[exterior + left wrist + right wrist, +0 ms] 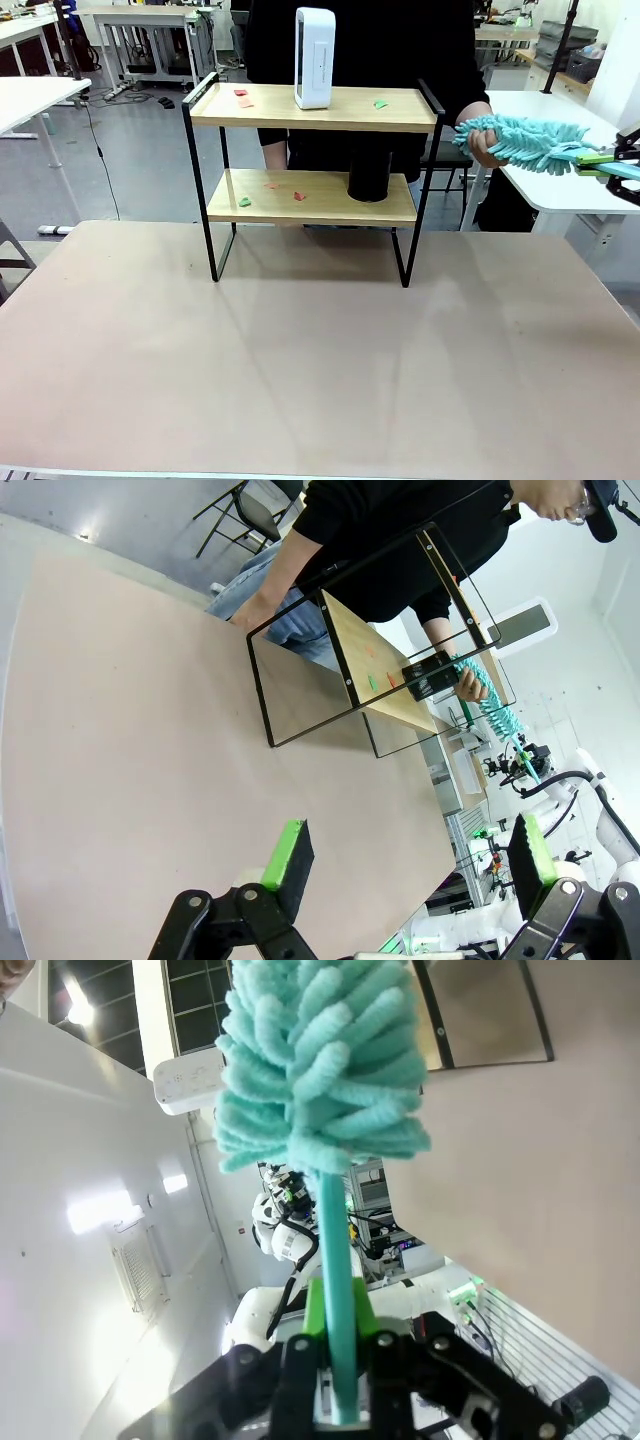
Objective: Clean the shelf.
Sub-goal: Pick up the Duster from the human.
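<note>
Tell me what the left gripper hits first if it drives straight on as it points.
Probably the bare tabletop, short of the shelf: the open left gripper tilts down toward it. Depth is unclear, so the shelf's black frame could come first.

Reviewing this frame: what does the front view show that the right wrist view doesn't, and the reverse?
Front view, not the right wrist: a black cylinder on the shelf's lower board, coloured scraps on both boards. Right wrist, not the front: the handle seen lengthwise, clamped between green pads. Both: a white device on the shelf's top board, the teal duster and the right gripper shut on it.
</note>
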`<state>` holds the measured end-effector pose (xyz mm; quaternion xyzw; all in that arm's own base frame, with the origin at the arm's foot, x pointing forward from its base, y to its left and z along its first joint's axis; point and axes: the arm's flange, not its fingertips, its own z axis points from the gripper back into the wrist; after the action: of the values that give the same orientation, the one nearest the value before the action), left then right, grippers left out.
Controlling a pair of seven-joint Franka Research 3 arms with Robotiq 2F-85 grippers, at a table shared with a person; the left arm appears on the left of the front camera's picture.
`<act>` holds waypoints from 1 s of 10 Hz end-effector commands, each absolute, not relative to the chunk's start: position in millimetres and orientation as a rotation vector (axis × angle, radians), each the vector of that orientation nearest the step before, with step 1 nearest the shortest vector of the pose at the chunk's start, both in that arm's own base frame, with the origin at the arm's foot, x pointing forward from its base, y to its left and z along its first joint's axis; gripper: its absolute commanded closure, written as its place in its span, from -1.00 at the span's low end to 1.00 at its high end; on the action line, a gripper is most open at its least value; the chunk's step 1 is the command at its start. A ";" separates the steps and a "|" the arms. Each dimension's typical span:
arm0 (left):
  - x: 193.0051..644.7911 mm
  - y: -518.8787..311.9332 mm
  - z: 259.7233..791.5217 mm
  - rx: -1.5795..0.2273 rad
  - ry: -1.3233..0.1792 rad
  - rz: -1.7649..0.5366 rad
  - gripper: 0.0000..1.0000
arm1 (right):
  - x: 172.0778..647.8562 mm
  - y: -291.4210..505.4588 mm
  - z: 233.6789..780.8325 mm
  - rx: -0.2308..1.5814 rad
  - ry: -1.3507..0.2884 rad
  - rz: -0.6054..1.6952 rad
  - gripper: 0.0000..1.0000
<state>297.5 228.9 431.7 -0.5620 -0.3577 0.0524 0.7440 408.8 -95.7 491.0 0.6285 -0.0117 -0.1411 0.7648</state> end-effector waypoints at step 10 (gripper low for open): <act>296.8 227.9 432.5 -1.237 -0.809 0.097 -1.00 | 300.6 -90.4 587.5 0.986 -0.265 0.066 1.00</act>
<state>297.3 229.2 432.1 -0.5617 -0.3582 0.0523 0.7440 325.6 -90.1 586.2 0.4965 -0.0883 -0.0117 0.8635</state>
